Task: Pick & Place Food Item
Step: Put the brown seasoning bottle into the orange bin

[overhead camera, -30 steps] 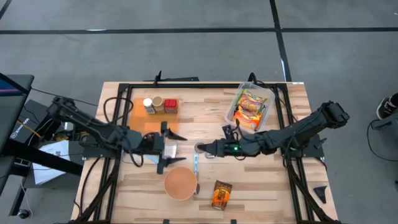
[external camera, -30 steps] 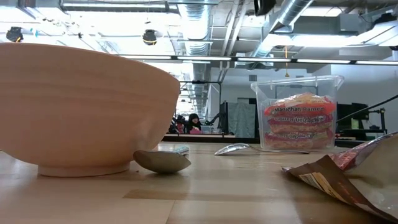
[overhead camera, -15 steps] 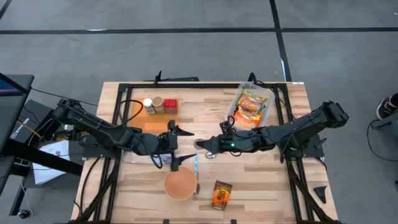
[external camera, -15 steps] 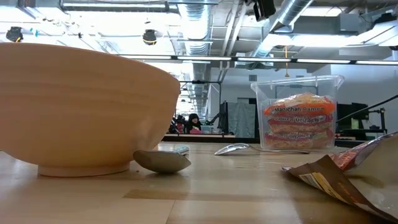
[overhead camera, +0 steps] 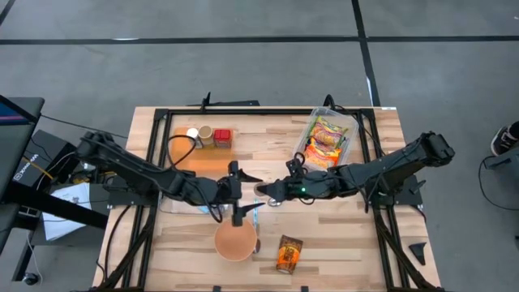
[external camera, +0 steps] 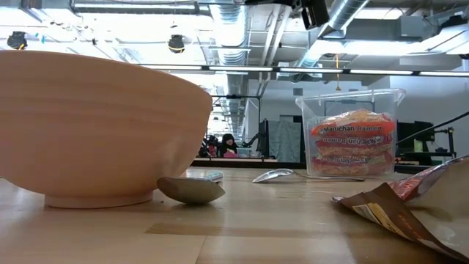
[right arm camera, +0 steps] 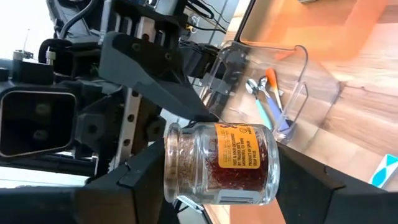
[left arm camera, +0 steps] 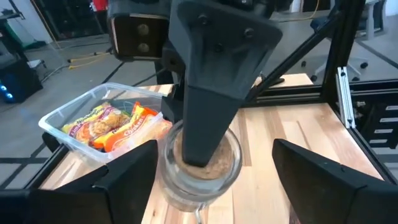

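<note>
Between my two grippers, at the middle of the table, hangs a small glass spice jar (right arm camera: 219,163) with a yellow label. My right gripper (overhead camera: 263,191) is clamped across it, holding it roughly upright with its mouth turned up. In the left wrist view the jar's (left arm camera: 200,163) mouth is closed with a cork, one dark finger of the right gripper crossing in front of it.

My left gripper (overhead camera: 236,193) has its fingers spread wide, one on each side of the jar's mouth, gripping nothing. A second ago it sat farther back on its own side of the table, well apart from the jar; since then it has slid in until it is just beside my right gripper, while the right one has barely shifted.

Just below my left gripper in the high view sits the wooden bowl (overhead camera: 235,241), with a spoon (external camera: 190,190) beside it. Behind my right gripper, along its arm, stands the clear tub of ramen packets (overhead camera: 327,138), and near the bowl lies a snack bag (overhead camera: 288,253).
</note>
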Tool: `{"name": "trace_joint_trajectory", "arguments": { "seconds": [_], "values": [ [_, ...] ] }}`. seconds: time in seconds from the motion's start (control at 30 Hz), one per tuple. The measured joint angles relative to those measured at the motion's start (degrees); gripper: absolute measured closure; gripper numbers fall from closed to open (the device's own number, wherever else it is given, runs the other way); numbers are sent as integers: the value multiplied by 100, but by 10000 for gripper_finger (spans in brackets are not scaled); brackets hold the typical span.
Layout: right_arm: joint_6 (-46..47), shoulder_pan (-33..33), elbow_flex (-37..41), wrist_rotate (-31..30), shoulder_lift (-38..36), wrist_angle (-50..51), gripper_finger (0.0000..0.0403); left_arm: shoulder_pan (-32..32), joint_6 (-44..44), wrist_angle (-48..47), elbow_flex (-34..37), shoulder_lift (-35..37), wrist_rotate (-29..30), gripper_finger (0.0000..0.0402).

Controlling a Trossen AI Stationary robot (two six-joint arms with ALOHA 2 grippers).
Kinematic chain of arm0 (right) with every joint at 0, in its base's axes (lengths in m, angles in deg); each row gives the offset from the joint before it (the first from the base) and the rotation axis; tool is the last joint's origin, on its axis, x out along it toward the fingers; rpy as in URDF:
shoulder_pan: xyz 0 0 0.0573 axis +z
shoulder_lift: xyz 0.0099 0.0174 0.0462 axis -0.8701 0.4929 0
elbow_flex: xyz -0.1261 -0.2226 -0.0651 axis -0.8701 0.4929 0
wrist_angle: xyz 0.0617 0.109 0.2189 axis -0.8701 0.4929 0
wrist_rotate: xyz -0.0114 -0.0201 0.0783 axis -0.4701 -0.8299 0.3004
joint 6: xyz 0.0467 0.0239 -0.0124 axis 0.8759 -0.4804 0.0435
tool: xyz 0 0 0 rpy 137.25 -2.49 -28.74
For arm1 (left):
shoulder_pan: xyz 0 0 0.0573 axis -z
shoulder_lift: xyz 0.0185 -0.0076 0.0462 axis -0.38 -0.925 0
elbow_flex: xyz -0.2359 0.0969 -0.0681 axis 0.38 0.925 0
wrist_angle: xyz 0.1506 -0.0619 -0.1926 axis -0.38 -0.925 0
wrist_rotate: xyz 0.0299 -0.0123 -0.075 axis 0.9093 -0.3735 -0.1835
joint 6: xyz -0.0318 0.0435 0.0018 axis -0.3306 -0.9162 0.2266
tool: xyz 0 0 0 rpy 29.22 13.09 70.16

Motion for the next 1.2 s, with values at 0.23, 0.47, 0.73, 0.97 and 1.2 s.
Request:
{"name": "trace_joint_trajectory", "arguments": {
  "seconds": [0.23, 0.47, 0.73, 0.97, 1.2],
  "values": [
    [-36, 0, 2, 4, 0, 11, 166, -87, 20, 253, 0, -138, 166, 125],
    [-3, -4, 7, -2, 0, 20, 166, -147, 120, 275, 0, -136, 37, 221],
    [-75, -5, 13, -3, 9, -30, 165, -112, 107, 164, -4, -136, 37, 225],
    [-407, 11, 24, -96, 9, -197, 114, -109, 174, 144, -8, -85, -7, 231],
    [-375, -37, 24, -106, 11, -195, 40, -119, 274, -344, -13, -35, 6, 231]
  ]
}}
